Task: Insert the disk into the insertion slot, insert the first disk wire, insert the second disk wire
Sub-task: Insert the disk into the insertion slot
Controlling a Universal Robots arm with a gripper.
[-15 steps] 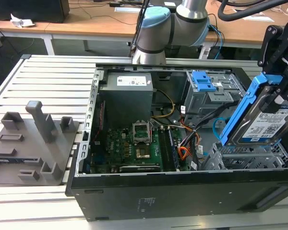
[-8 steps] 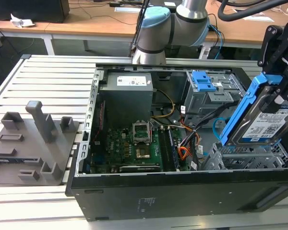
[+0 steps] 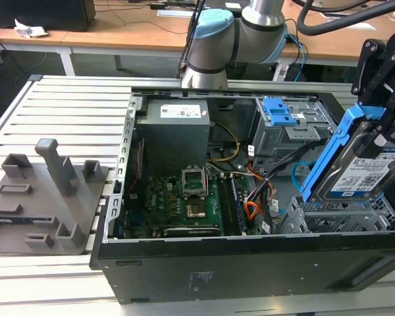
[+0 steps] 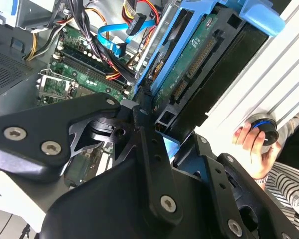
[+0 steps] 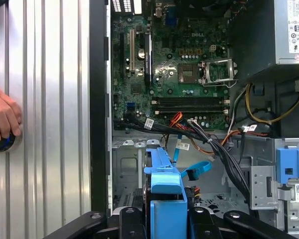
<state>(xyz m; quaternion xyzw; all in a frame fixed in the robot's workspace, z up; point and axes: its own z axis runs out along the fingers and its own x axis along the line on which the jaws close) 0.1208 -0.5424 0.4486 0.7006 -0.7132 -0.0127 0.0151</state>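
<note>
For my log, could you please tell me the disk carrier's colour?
Disk carrier: bright blue; exterior view best.

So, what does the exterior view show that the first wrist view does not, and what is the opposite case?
Exterior view: the disk seen from its white-label side, tilted over the insertion slot, and a grey fixture block on the exterior view's left.
First wrist view: a person's fingers on a round knob on the ribbed table.
Both: the motherboard, the power supply, the disk's blue carrier and the hand holding it.
</note>
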